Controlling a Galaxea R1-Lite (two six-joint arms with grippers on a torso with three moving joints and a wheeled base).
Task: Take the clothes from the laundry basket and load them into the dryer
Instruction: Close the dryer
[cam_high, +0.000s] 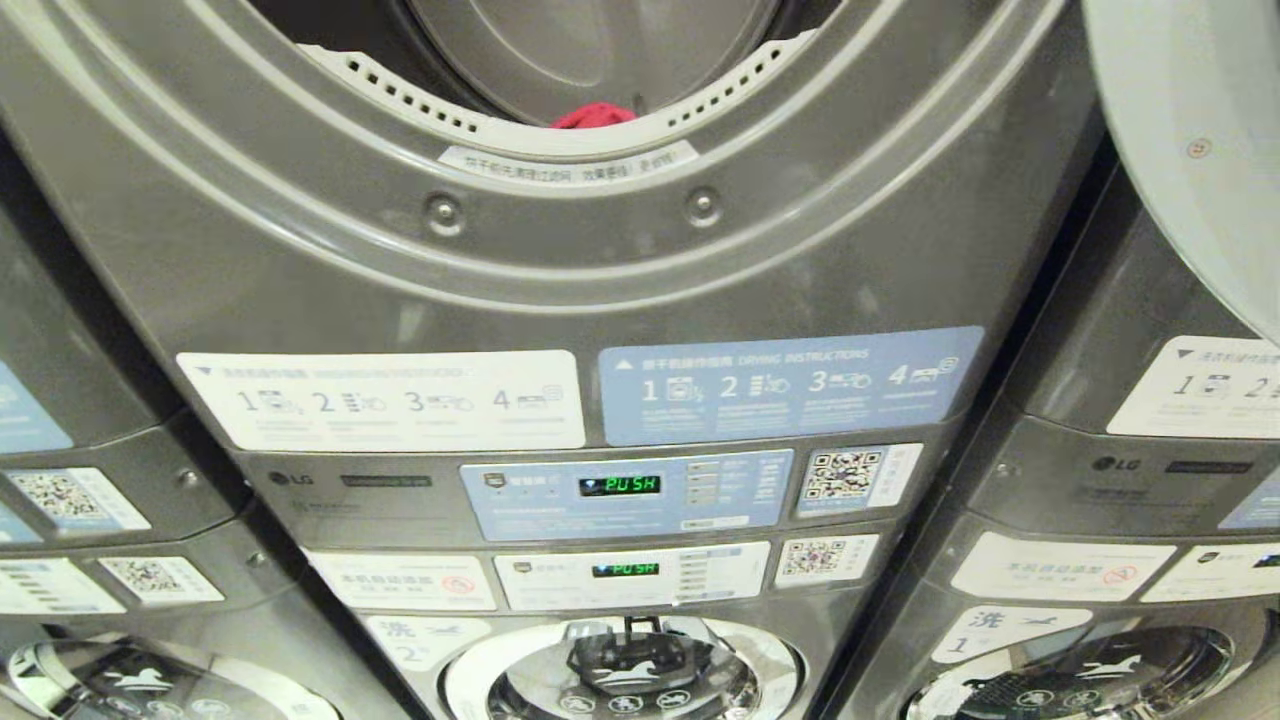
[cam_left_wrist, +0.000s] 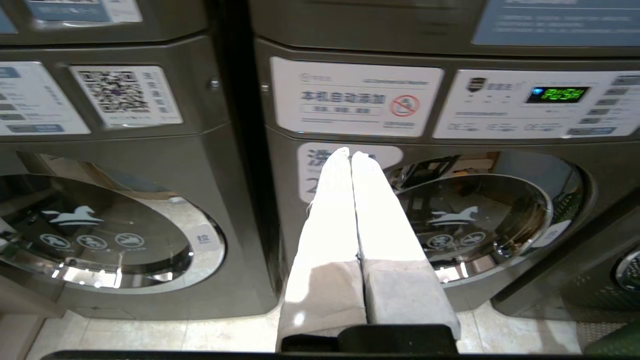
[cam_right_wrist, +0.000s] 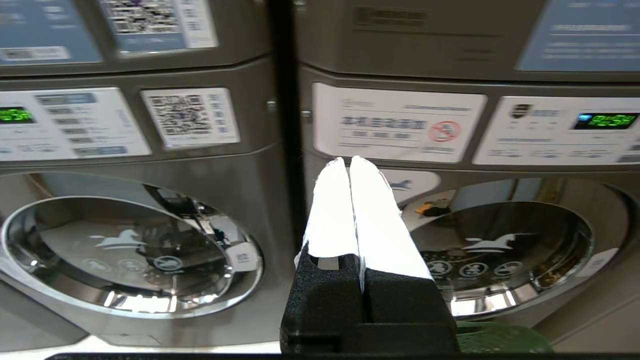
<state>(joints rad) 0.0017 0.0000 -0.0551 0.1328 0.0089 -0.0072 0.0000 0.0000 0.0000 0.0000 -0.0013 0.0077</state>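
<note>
At your far left stands a neighbouring grey machine (cam_high: 90, 400), its QR stickers and shut glass door at the edge of the head view. Next comes your left gripper (cam_left_wrist: 351, 155), seen only in its own wrist view. Its white fingers (cam_left_wrist: 330, 215) are pressed together on nothing, and it is held level and clear of the washer front, with the tips in line with the label marked "2".

In the centre is the dryer (cam_high: 560, 270), a dark grey LG stack. Its upper drum mouth gapes open at the top of the head view, and a red garment (cam_high: 593, 115) lies just inside the lip. Below the mouth sit a white instruction sticker and a blue one, then two green displays (cam_high: 619, 485) reading "PUSH". Under them, the chrome-rimmed glass door (cam_high: 620, 675) marked "2" is shut.

Your right gripper (cam_right_wrist: 348, 160) is likewise clenched and empty. It is held level just right of the seam between the centre stack and the stack marked "1" (cam_high: 1100, 560). Above that stack, a pale door (cam_high: 1190, 130) hangs swung open, just right of the drum mouth.

Furthest right, the laundry basket (cam_right_wrist: 500, 342) shows only as a sliver of green low beside the right gripper, on the floor before the machines. You cannot tell what it holds.
</note>
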